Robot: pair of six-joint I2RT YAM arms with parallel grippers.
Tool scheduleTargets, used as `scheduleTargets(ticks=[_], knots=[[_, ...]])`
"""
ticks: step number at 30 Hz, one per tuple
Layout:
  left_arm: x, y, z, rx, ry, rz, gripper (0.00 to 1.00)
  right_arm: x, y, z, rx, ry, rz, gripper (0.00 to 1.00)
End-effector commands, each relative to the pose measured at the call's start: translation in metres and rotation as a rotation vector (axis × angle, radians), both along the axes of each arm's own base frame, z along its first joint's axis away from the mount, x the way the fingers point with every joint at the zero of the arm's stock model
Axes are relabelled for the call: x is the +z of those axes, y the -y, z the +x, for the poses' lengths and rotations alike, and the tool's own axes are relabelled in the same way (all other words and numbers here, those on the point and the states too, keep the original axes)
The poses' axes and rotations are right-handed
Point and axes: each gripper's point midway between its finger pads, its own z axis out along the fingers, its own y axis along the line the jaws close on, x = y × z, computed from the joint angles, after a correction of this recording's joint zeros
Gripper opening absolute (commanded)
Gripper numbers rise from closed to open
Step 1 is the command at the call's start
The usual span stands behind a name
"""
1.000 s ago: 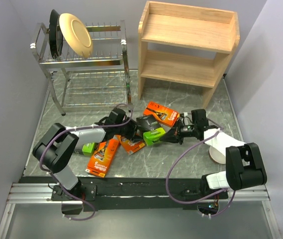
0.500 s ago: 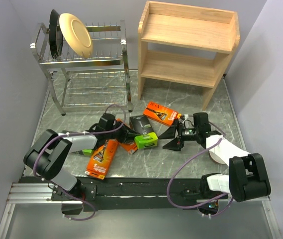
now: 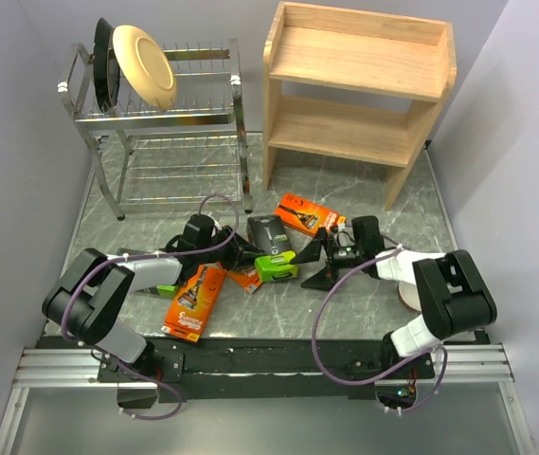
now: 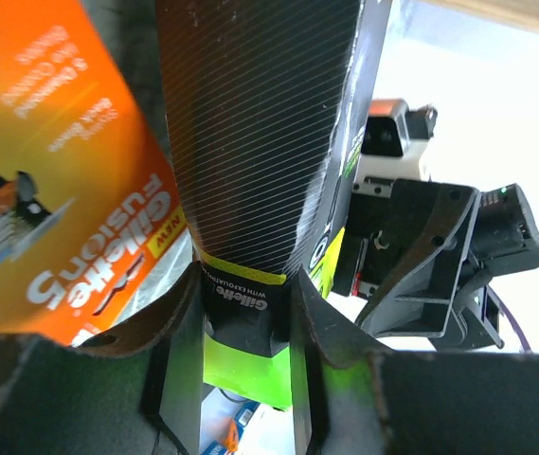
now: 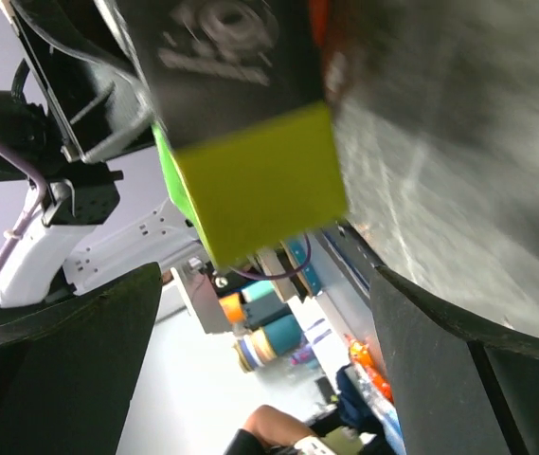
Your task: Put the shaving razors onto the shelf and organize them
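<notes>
A black shaving razor pack (image 3: 269, 237) with a lime-green end (image 3: 277, 268) stands on edge at the table's middle. My left gripper (image 3: 248, 254) is shut on it, and in the left wrist view the striped pack (image 4: 260, 142) fills the gap of the gripper (image 4: 245, 294). Just right of the pack, my right gripper (image 3: 314, 263) is open wide, with the lime end (image 5: 260, 180) ahead of its gap (image 5: 264, 284) and apart from it. One orange pack (image 3: 309, 215) lies behind, a second (image 3: 193, 301) in front left, and a third (image 3: 247, 277) is partly hidden. The wooden shelf (image 3: 354, 81) stands at the back right.
A chrome dish rack (image 3: 170, 114) holding a beige plate (image 3: 141, 62) and a dark plate stands at the back left. A white round object (image 3: 411, 292) lies under my right arm. Grey walls close in on both sides.
My right gripper has opened wide. The pack has shifted a little left and now stays in my left gripper.
</notes>
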Motion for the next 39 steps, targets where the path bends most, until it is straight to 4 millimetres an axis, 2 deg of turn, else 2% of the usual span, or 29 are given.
scheduleTargets(ticks=[1, 6, 11, 14, 15, 16, 18, 19, 20, 21, 23, 24, 26, 27, 29, 30, 34, 35, 39], knots=[[0.057, 0.015, 0.006, -0.071, 0.198, -0.131, 0.09, 0.019, -0.020, 0.021, 0.011, 0.115, 0.060, 0.98], [0.055, 0.013, 0.002, -0.073, 0.189, -0.133, 0.13, 0.012, -0.033, 0.021, 0.020, 0.095, 0.073, 0.98], [0.057, 0.012, 0.002, -0.080, 0.183, -0.147, 0.19, 0.009, -0.038, 0.033, 0.010, 0.116, 0.094, 0.95], [0.055, 0.009, 0.003, -0.076, 0.170, -0.139, 0.22, 0.024, -0.041, 0.039, 0.006, 0.173, 0.147, 0.77], [0.055, 0.008, 0.003, -0.077, 0.168, -0.140, 0.23, 0.031, -0.042, 0.040, 0.016, 0.196, 0.161, 0.65], [0.056, 0.008, 0.005, -0.074, 0.171, -0.138, 0.25, 0.038, -0.042, 0.040, 0.022, 0.220, 0.168, 0.60], [0.055, 0.005, 0.010, -0.063, 0.166, -0.120, 0.42, 0.045, -0.042, 0.038, 0.044, 0.252, 0.173, 0.49], [0.054, 0.003, 0.013, -0.055, 0.157, -0.107, 0.53, 0.053, -0.041, 0.035, 0.051, 0.265, 0.177, 0.48], [0.053, -0.001, 0.018, -0.040, 0.164, -0.086, 0.77, 0.057, -0.038, 0.034, 0.054, 0.277, 0.179, 0.45], [0.050, -0.006, 0.023, -0.017, 0.148, -0.058, 0.84, 0.061, -0.036, 0.034, 0.061, 0.312, 0.177, 0.44], [0.059, -0.016, 0.031, -0.015, 0.210, -0.047, 0.95, 0.067, -0.026, 0.031, 0.078, 0.364, 0.149, 0.41], [0.071, -0.015, 0.032, -0.047, 0.248, -0.057, 0.98, 0.066, -0.022, 0.029, 0.080, 0.333, 0.122, 0.41], [0.078, -0.021, 0.036, -0.092, 0.314, -0.016, 0.99, 0.076, -0.007, 0.034, 0.065, 0.419, 0.091, 0.40], [0.095, -0.017, 0.037, -0.138, 0.367, -0.028, 1.00, 0.080, -0.001, 0.034, 0.058, 0.410, 0.080, 0.40], [0.101, -0.015, 0.035, -0.235, 0.459, 0.009, 0.99, 0.091, 0.010, 0.035, 0.063, 0.481, 0.063, 0.39], [0.115, -0.010, 0.032, -0.290, 0.508, -0.008, 0.99, 0.103, 0.020, 0.041, 0.034, 0.497, 0.046, 0.39], [0.122, -0.002, 0.021, -0.438, 0.617, 0.006, 0.99, 0.131, 0.047, 0.051, -0.045, 0.554, 0.022, 0.38], [0.117, 0.003, 0.011, -0.496, 0.648, 0.038, 0.99, 0.142, 0.051, 0.057, -0.065, 0.586, 0.011, 0.38], [0.119, 0.023, -0.012, -0.647, 0.809, 0.130, 0.98, 0.171, 0.073, 0.080, -0.175, 0.667, -0.016, 0.38]])
